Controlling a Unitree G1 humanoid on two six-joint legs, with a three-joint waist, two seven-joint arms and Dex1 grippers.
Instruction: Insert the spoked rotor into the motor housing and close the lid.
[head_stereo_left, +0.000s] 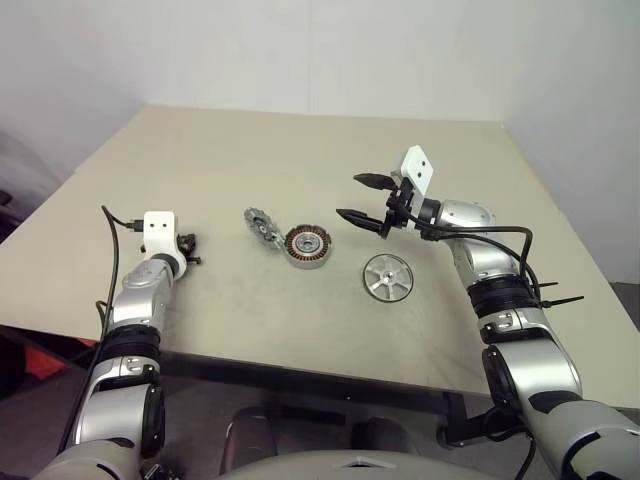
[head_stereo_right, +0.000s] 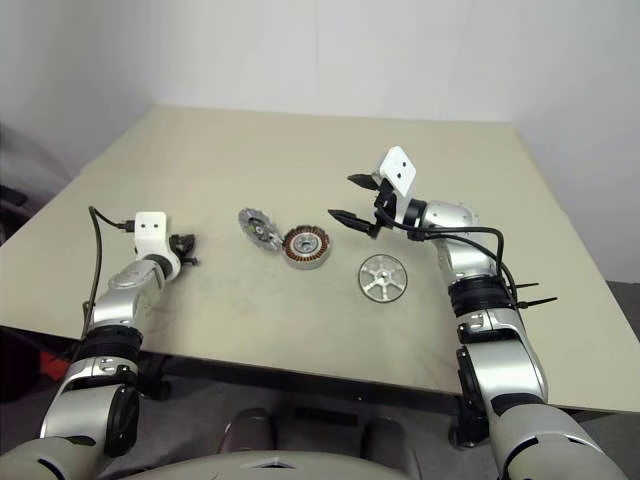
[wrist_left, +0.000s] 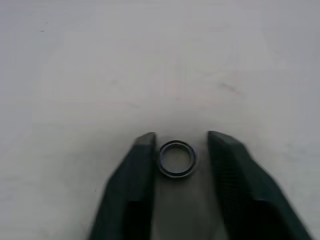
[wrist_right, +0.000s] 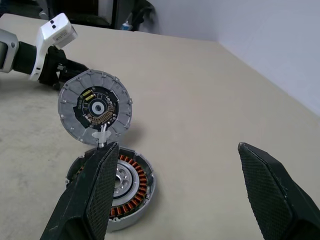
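Head view: the housing lies flat mid-surface, bore up, ready to take the rotor, which lies flat just to its right, hub up. The lid stands tilted open at the housing's left edge, seemingly hinged there. The right tool hovers wide open above and right of the housing.

Left wrist view: the left tool brackets a small ring on the surface; whether it grips, I cannot tell.

Right wrist view: the lid's inner face looks toward the camera.
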